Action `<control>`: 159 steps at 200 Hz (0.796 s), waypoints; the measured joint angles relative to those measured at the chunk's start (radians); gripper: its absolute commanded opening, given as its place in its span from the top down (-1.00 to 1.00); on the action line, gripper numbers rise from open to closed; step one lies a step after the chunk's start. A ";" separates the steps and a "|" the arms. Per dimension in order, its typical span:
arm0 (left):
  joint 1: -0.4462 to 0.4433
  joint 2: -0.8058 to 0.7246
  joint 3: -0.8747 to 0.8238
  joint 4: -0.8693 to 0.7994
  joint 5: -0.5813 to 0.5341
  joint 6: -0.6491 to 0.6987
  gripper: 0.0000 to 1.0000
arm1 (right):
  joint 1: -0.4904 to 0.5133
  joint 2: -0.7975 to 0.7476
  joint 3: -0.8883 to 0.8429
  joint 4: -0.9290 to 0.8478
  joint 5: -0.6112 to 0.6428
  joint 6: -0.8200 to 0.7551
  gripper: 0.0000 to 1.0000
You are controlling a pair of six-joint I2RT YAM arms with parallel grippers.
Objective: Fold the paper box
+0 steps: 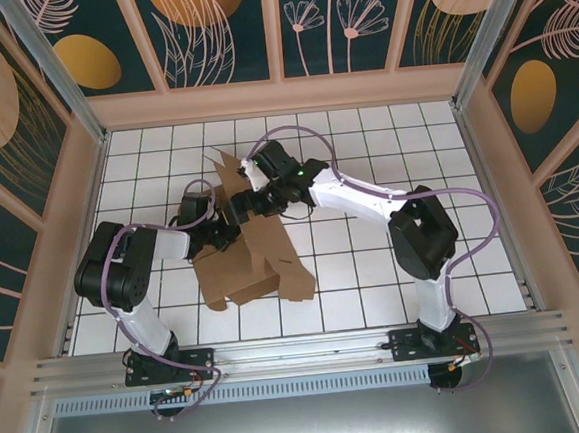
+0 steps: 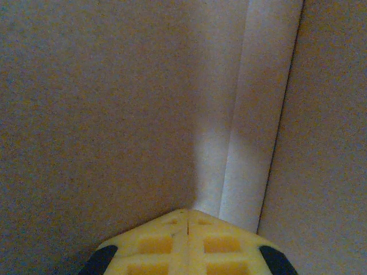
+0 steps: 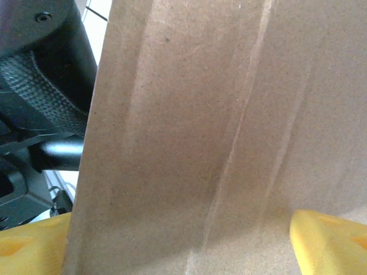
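- The paper box (image 1: 257,254) lies partly folded on the white tiled table (image 1: 383,134), beyond the left arm's base (image 1: 166,365) and a little to the right of it.
- One brown flap (image 1: 228,173) stands up at the box's end farthest from that base.
- The left gripper (image 1: 227,231) sits low down, beside the box's raised part. In the left wrist view its yellow fingers (image 2: 157,243) are pressed together, with nothing seen between them and cardboard (image 2: 103,103) close ahead.
- The right gripper (image 1: 246,206) is just beyond the left one, seen from that base. In the right wrist view its yellow fingers (image 3: 330,240) stand wide apart, with a creased cardboard panel (image 3: 189,132) across the gap.
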 measured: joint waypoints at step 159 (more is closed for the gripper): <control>-0.006 -0.008 0.018 -0.057 -0.019 0.035 1.00 | -0.323 -0.274 -0.283 0.070 -0.049 -0.043 0.20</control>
